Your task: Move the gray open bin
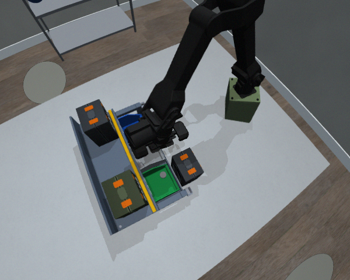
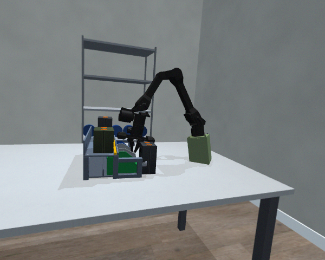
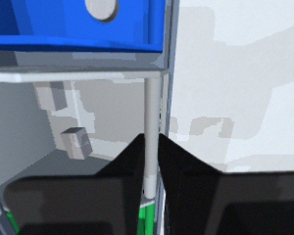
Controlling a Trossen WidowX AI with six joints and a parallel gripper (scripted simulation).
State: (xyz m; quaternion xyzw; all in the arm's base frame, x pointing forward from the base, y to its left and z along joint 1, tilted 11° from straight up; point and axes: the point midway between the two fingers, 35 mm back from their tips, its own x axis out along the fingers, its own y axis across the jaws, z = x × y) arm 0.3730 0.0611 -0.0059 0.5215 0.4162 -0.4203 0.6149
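Note:
The gray open bin sits on the low row of the small shelf that stands on the table, between a blue bin and a green bin. In the top view the arm covers most of it. The wrist view shows its pale floor, two small gray block parts inside and its thin right wall. My gripper points down and is shut on that wall, one finger inside the bin and one outside. The gripper also shows in the top view and the exterior view.
A black case stands on the table close to the shelf's open side, beside the green bin. A black case and an olive case sit on the upper level behind a yellow strip. The arm's olive base is at the right.

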